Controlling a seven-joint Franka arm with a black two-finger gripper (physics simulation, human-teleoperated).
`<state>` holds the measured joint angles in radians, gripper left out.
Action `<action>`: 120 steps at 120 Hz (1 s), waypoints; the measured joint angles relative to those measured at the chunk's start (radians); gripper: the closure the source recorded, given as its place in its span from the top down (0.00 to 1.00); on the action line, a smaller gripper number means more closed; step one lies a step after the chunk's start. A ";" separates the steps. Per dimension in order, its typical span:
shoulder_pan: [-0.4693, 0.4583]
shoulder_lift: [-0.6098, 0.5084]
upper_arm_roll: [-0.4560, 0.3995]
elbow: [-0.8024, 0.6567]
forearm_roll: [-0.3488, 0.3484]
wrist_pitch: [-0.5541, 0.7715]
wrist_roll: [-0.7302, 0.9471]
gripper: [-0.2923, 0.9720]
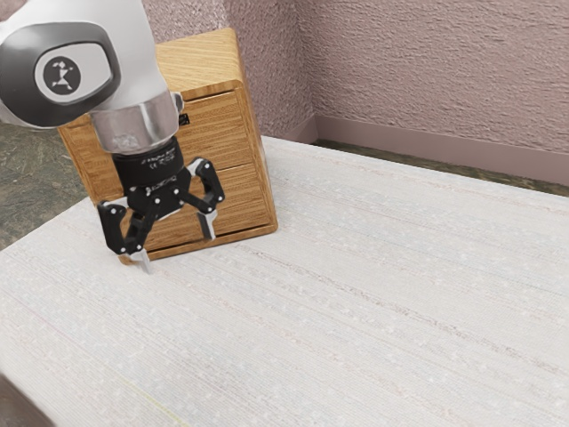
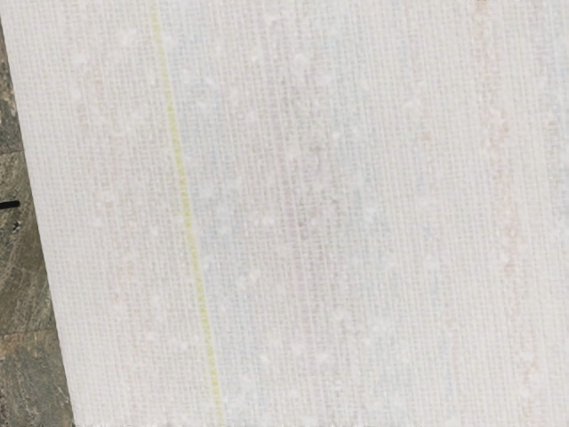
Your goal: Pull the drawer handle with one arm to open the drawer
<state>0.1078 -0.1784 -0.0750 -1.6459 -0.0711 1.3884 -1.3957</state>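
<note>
Pinkish rough walls [image 1: 427, 62] are closing the corner behind a pale counter [image 1: 382, 302]; bare wall is running toward the exterior view's right. Wooden drawer cabinet [image 1: 238, 169] is sitting near the counter's far-left edge, drawer fronts lying flush, contents hidden. Drawer handle [image 1: 182, 118] is mostly covered by the arm, with only a dark bit peeking out by the wrist. Gripper [image 1: 178, 247] is hanging in front of the cabinet, fingers [image 1: 206, 222] spreading wide, gripping nothing, tips high above the counter.

Wrist view: counter is running under the hand, a thin yellow line [image 2: 187, 231] crossing it. Counter edge is dropping to speckled floor [image 2: 27, 338].
</note>
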 joint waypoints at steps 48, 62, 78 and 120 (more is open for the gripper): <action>0.048 0.110 0.065 0.161 0.102 0.098 -0.175 0.77; 0.163 0.238 0.080 0.327 0.105 0.150 -0.205 0.77; 0.193 0.331 0.083 0.461 0.107 0.186 -0.224 0.77; 0.182 0.541 0.091 0.712 0.112 0.219 -0.255 0.77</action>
<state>0.2896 0.3622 0.0164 -0.9340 0.0405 1.6077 -1.6510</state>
